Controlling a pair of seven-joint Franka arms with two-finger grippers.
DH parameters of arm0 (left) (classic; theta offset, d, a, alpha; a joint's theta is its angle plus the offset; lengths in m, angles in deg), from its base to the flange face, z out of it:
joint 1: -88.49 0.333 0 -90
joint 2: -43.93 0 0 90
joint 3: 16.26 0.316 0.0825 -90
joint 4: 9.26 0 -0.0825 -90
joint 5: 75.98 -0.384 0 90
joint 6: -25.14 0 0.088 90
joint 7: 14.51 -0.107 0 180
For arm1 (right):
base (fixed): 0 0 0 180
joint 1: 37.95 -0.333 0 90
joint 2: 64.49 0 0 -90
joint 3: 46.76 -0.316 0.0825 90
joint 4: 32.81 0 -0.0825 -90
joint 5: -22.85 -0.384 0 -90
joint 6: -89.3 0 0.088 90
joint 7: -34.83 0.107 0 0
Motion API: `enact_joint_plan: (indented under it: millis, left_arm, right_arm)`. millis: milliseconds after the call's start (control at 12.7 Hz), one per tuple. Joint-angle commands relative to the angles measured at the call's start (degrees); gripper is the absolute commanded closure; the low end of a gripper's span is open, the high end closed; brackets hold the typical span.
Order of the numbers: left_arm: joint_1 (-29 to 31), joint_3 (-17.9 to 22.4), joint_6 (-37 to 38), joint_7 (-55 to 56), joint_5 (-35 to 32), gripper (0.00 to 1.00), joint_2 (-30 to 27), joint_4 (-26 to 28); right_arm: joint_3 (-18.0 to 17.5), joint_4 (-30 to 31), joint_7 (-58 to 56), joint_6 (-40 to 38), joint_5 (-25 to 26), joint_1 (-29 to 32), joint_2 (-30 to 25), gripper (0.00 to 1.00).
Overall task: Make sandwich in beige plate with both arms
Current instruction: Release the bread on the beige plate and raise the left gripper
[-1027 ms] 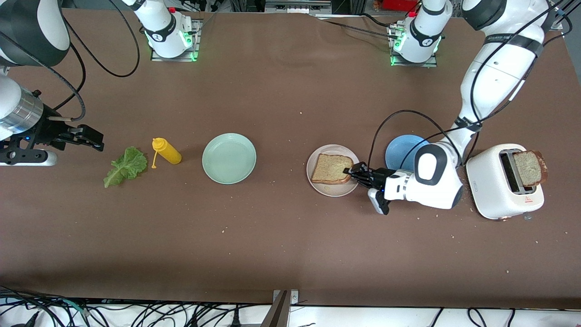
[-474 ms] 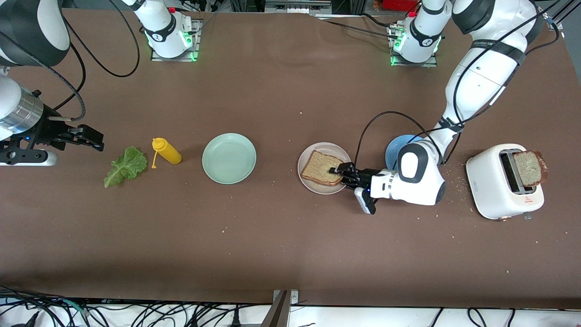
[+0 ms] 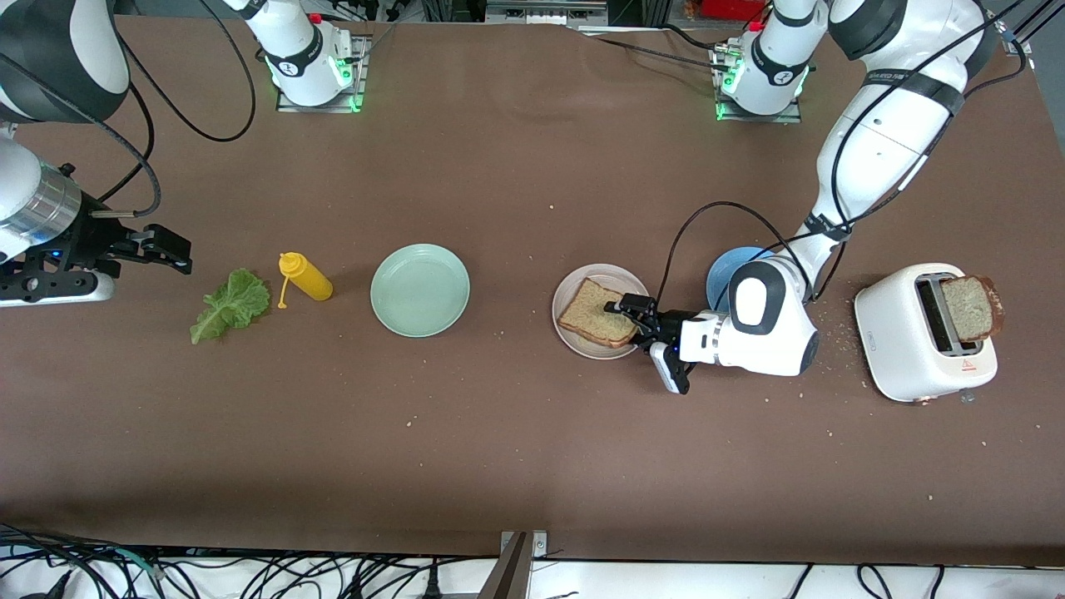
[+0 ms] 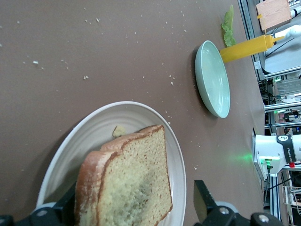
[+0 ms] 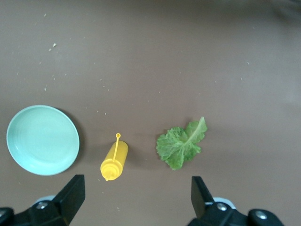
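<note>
Resting low at the middle right of the front view, the left claw (image 3: 626, 315) has its fingers spread apart on either side of a slice of wholegrain toast (image 3: 596, 313), gripping nothing. The slice lies tilted on the beige plate (image 3: 571, 291), one edge propped up on the plate's rim toward the left arm's end; the left wrist view shows the toast (image 4: 126, 186) between the two black fingers (image 4: 203, 198). Just above the left arm's wrist, the blue plate (image 3: 720, 279) is partly hidden. At the right of the frame, a white toaster (image 3: 915, 341) holds a second slice (image 3: 970, 308) sticking out of its slot. Around mid-frame sits the mint-green plate (image 3: 420, 289), then a yellow squeeze bottle (image 3: 306, 277) lying on the brown counter (image 3: 532, 449) and a lettuce leaf (image 3: 230, 304). At the left edge, the right claw (image 3: 170, 251) waits above the counter near the leaf, fingers wide apart and empty.
</note>
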Motion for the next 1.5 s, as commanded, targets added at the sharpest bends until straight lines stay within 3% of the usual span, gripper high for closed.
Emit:
enact_joint_plan:
  millis: [0,237,553,711,1027,1422]
  left_arm:
    - [0.3,0.3,1.7,-0.9,-0.9,0.0,-3.2,0.9]
    - [0.3,0.4,1.9,-0.9,-1.5,0.0,-4.2,0.7]
    - [1.6,0.6,3.9,-0.1,-9.4,0.0,-7.3,-0.1]
    - [1.6,2.0,6.5,1.6,-10.8,0.0,-10.3,-0.1]
    - [4.0,2.4,15.8,10.4,-23.1,0.0,-18.8,-1.1]
    - [10.2,2.4,30.5,14.7,-34.1,0.0,-21.1,-12.2]
  right_arm:
    - [0.1,0.5,-8.5,0.2,-1.3,0.6,-0.4,0.0]
    - [0.8,0.7,-20.7,0.0,-5.4,1.9,0.4,0.0]
    - [1.2,2.8,-38.6,-0.1,-13.1,4.4,1.5,0.0]
    - [1.5,5.9,-48.3,0.1,-19.5,6.1,1.6,0.0]
    - [2.6,7.6,-67.2,0.6,-27.2,8.6,4.9,0.0]
    - [2.8,8.4,-92.4,0.0,-35.2,15.4,12.9,0.0]
